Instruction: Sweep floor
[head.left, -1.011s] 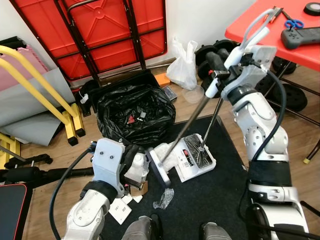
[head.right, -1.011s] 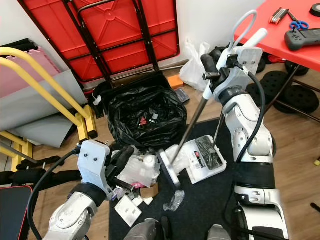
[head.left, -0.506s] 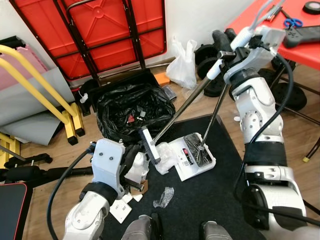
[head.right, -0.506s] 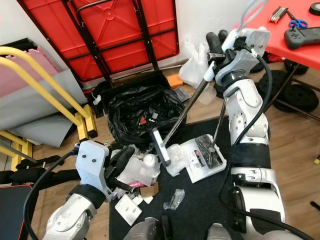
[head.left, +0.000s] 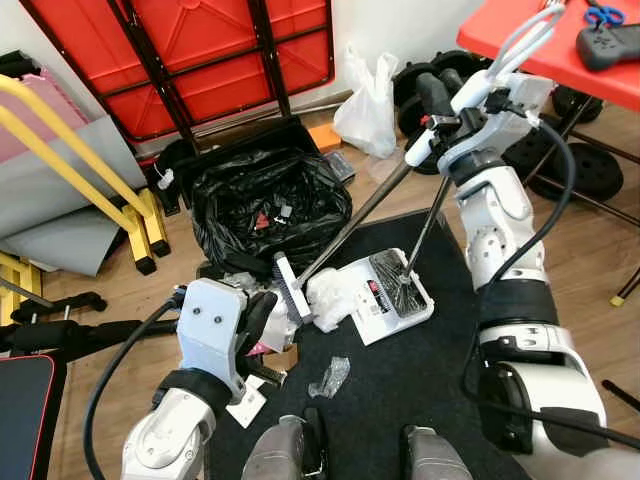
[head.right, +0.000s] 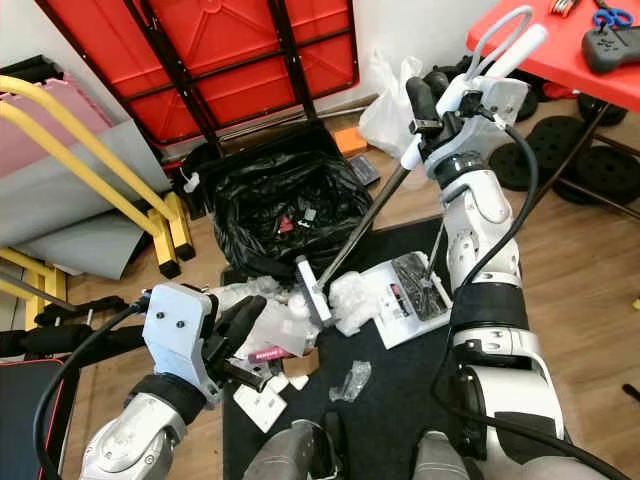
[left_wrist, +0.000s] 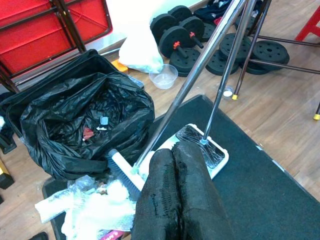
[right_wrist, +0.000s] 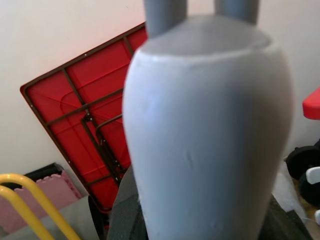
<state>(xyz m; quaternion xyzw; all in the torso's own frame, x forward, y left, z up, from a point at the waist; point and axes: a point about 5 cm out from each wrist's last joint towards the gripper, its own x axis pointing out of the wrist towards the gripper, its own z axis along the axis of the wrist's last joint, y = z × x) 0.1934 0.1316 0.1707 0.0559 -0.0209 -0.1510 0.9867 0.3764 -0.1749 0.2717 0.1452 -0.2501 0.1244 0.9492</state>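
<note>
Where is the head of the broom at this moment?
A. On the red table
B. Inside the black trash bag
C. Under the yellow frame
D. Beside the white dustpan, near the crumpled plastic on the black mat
D: the broom head sits low beside the white dustpan, against the crumpled plastic.

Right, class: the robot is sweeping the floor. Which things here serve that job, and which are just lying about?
For the job: broom, held by the right gripper; dustpan; black bin bag; plastic litter.

Lying about: weight plates; red table; white carrier bag.
</note>
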